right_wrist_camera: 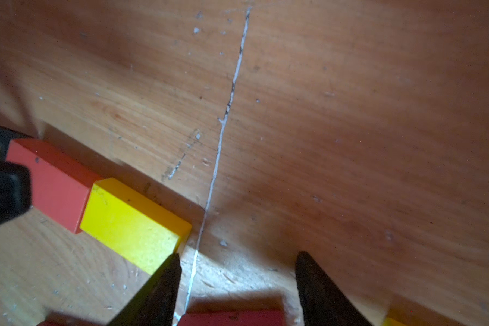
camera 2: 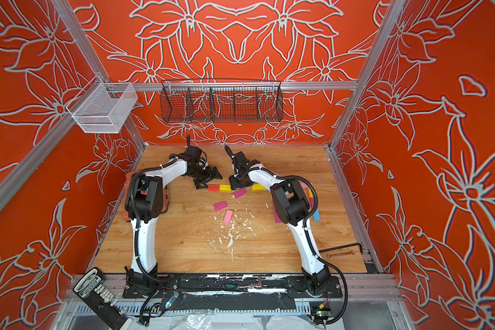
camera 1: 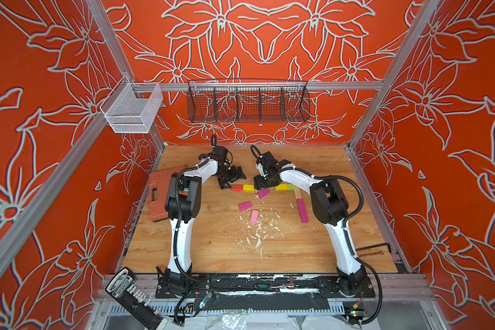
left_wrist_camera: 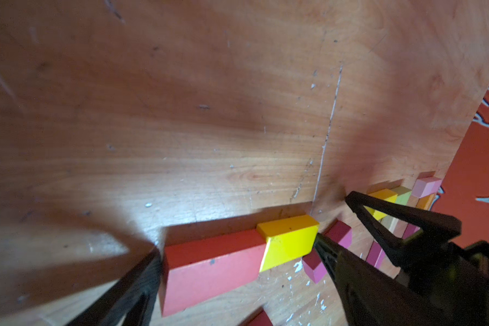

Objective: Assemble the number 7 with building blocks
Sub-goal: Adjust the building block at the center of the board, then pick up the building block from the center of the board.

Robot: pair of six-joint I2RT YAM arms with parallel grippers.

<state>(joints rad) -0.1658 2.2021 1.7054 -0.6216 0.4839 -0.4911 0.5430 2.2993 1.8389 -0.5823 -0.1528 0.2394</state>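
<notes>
the small red wooden block (left_wrist_camera: 209, 268) looks light, hard, slippy; pinch its long sides. left gripper (left_wrist_camera: 237, 245) and right gripper (right_wrist_camera: 240, 254): fingers spread, empty.

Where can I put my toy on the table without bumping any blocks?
The table is bare near its front edge, between the left arm and right arm, in front of the light pink block; only white flecks there. The far strip behind the block row is bare too. Crowded: the middle, from red block to green block.

Overhead stereo pair over table (camera 1: 212, 257); close wrist views sharing red block (left_wrist_camera: 209, 268)
</notes>
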